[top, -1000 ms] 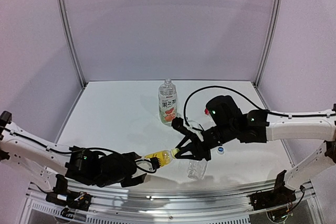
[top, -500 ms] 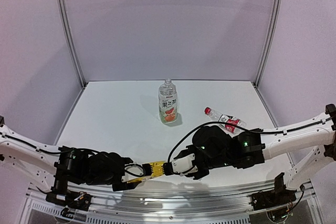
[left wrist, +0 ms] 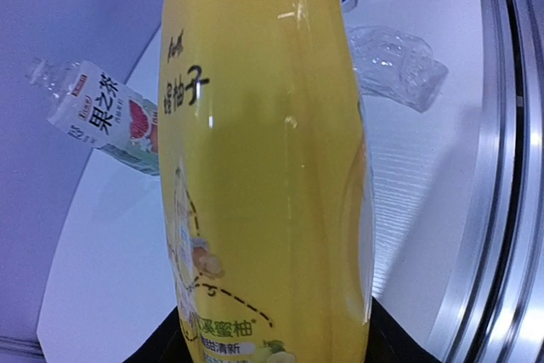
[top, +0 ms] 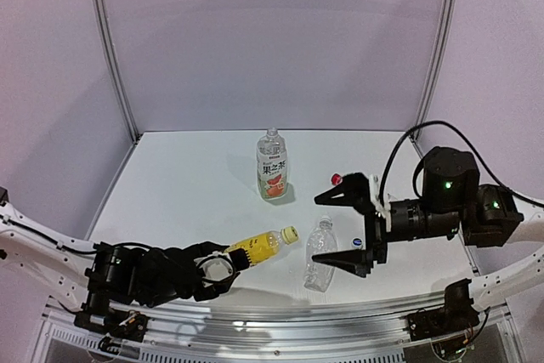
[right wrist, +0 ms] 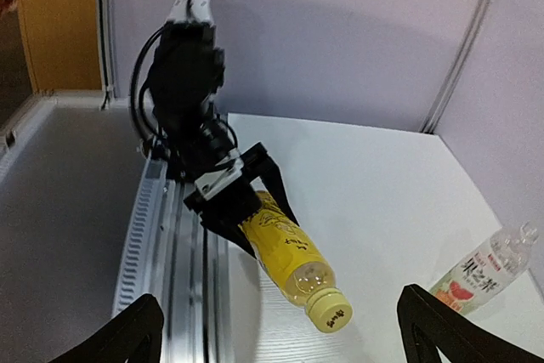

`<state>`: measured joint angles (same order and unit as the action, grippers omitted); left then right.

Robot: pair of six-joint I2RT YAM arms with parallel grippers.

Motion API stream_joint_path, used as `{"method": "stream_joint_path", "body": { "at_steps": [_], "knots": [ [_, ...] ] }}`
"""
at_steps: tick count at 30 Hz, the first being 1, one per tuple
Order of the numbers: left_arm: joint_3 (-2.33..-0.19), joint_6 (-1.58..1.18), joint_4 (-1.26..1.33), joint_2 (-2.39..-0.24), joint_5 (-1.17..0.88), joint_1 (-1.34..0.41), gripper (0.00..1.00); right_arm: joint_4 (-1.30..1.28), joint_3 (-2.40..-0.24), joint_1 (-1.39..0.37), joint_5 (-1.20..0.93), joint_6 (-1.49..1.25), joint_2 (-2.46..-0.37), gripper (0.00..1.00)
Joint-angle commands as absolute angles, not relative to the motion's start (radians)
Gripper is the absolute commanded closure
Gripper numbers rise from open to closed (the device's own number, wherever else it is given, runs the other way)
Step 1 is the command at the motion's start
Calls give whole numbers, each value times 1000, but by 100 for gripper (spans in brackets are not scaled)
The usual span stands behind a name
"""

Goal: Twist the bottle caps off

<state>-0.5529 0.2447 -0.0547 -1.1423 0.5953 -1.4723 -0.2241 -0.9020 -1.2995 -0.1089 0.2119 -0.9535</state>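
at the left, the left gripper (top: 226,263) was pinching the yellow bottle (top: 255,248) by its lower end, holding it tilted above the near part of the desk (top: 187,180), neck pointing right. its yellow cap (top: 290,233) was still screwed on. farther back, the fruit-label bottle (top: 271,166) stood upright. just right of the yellow cap, the plain clear bottle (top: 320,263) lay on the desk. the right gripper (top: 314,229) hung there spread wide, gripping nothing, away from the yellow cap. a blue-and-white cap (top: 357,242) lay loose on the desk near that gripper.
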Motion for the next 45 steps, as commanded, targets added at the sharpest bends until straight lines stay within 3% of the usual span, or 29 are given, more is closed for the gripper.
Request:
{"method": "stream_joint_path", "body": {
  "at_steps": [1,4,8,20,24,38,45],
  "knots": [
    [-475,368,194,-1141,795,-1536,100,-281,-940,-1170,-172,-143,-1003,6],
    [-460,462,319,-1211,909,-1577,100,-316,-947,-1032,-268,-301,-1070,17],
    [-462,593,464,-1333,1022,-1619,100,-311,-947,-905,-456,-417,-1151,22],
    [-455,589,478,-1347,1043,-1609,100,-205,-926,-886,-757,-635,-1281,28],
    [-456,586,471,-1340,1042,-1609,100,-186,-914,-886,-767,-640,-1295,32],
    [-467,563,432,-1330,1045,-1596,100,-208,-918,-904,-766,-621,-1310,61],
    [-476,529,386,-1318,1041,-1582,100,-232,-929,-928,-767,-609,-1324,66]
  ]
}}
